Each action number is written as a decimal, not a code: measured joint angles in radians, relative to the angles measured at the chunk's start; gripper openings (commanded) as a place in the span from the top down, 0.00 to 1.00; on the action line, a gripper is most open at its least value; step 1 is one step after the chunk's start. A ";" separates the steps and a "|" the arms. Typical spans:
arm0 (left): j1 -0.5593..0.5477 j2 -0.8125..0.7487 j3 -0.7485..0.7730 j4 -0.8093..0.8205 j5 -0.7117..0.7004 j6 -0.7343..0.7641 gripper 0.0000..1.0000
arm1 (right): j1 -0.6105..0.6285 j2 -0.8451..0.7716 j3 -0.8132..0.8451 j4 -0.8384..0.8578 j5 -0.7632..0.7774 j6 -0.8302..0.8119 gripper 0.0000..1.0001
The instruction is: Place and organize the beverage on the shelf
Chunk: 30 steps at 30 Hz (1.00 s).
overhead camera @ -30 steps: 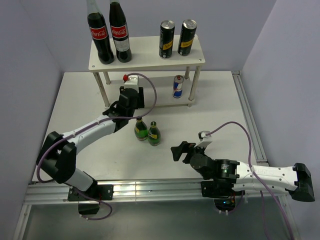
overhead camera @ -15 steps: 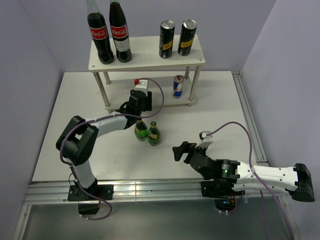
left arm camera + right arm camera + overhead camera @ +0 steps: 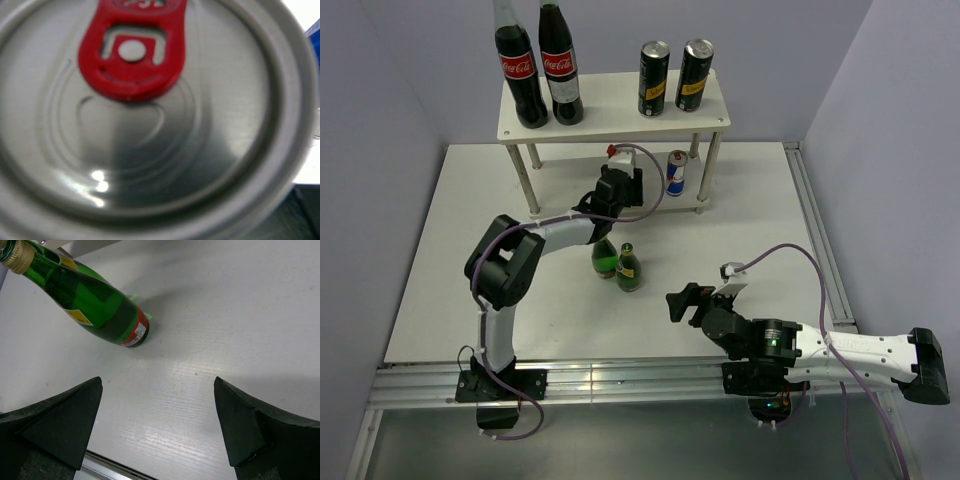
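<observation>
The far white shelf (image 3: 620, 115) carries two dark colas (image 3: 520, 70) with red labels and two black cans (image 3: 654, 78) with yellow labels. Its lower tier holds a blue-and-silver can (image 3: 676, 172). The near bottles (image 3: 628, 268) are green with yellow and red labels and a gold cap (image 3: 17, 255). A silver lid (image 3: 150, 140) has a red tab (image 3: 132, 50).

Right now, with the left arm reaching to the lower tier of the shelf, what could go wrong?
1. The left gripper is near the blue-and-silver can on the lower tier of the shelf; it could knock that can over.
2. The left forearm passes close above one green bottle; lowering or withdrawing might tip it.
</observation>
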 measured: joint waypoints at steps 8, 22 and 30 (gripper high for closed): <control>-0.033 0.054 0.025 0.003 0.002 0.000 1.00 | 0.000 0.000 0.000 0.000 0.000 0.000 0.01; -0.042 0.173 0.178 -0.003 0.036 -0.003 1.00 | 0.000 0.000 0.000 0.000 0.000 -0.001 0.00; -0.049 0.230 0.234 0.001 0.050 -0.006 1.00 | 0.000 0.001 0.000 0.000 0.000 -0.001 0.00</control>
